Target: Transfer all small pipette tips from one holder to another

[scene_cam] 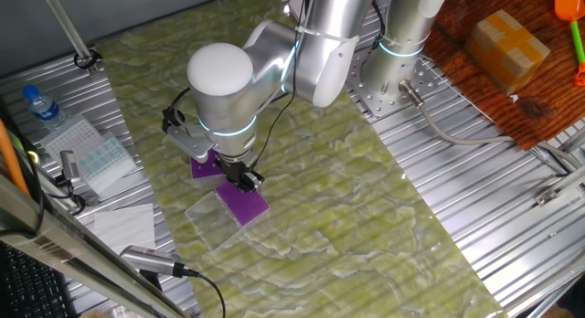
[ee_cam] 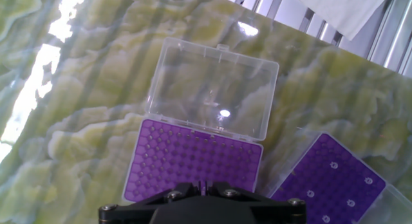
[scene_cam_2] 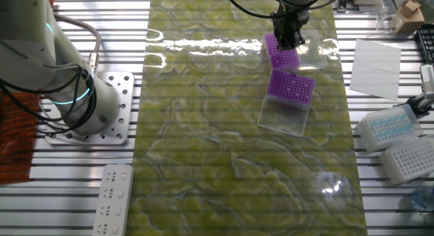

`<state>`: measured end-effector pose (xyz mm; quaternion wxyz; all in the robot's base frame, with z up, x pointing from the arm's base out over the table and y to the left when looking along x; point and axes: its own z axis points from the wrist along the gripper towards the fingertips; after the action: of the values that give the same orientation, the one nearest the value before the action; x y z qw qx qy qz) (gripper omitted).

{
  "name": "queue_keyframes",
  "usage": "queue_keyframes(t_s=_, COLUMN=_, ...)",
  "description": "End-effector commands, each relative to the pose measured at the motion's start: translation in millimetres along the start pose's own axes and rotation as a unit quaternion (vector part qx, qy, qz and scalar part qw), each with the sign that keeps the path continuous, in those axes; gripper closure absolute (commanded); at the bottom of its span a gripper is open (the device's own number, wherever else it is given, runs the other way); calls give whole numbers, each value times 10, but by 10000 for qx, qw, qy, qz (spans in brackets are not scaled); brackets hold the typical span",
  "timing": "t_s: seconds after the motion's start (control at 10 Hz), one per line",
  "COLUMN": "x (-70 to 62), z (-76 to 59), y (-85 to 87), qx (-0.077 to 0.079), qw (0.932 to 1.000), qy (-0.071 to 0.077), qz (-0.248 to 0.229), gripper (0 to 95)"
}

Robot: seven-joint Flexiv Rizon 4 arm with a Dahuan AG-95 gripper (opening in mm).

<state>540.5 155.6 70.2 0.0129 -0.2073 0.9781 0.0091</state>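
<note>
The gripper (scene_cam_2: 290, 39) hangs low over the near purple rack (ee_cam: 193, 163), its black body filling the bottom edge of the hand view, and the fingertips seem drawn close together, though whether they pinch anything cannot be told. In the hand view this rack lies directly below the fingers, its grid of holes looking bare, with its clear hinged lid (ee_cam: 211, 89) folded open flat on the table beyond it. Just beside it to the right sits the second purple rack (ee_cam: 335, 180), and here the small pipette tips (ee_cam: 350, 203) show as a few pale specks scattered over its holes. From the other fixed view the two racks lie near each other on the green marbled mat (scene_cam_2: 203, 148), the second one with its own clear lid open toward the camera. The arm (scene_cam: 274, 62) bends down from its base on the slatted metal table (scene_cam: 475, 227). Farther off stand white tip boxes (scene_cam_2: 400, 141), a sheet of paper (scene_cam_2: 375, 68), a water bottle (scene_cam: 41, 106) and a power strip (scene_cam_2: 114, 199).
</note>
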Motion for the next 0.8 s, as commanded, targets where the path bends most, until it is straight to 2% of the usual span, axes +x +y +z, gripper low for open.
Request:
queue_keyframes(t_s=0.1, x=12, z=30, y=-4, qx=13, qw=10000, qy=-31, qz=-30, gripper=950)
queue_keyframes(t_s=0.4, x=38, z=94, y=-6, qx=20, qw=9999, qy=-86, qz=-120, gripper=950)
queue_keyframes(t_s=0.5, x=45, z=94, y=-11, qx=39, qw=9998, qy=-68, qz=-205, gripper=570)
queue_keyframes(t_s=0.8, x=70, z=42, y=-92, qx=31, qw=9993, qy=-58, qz=-377, gripper=570)
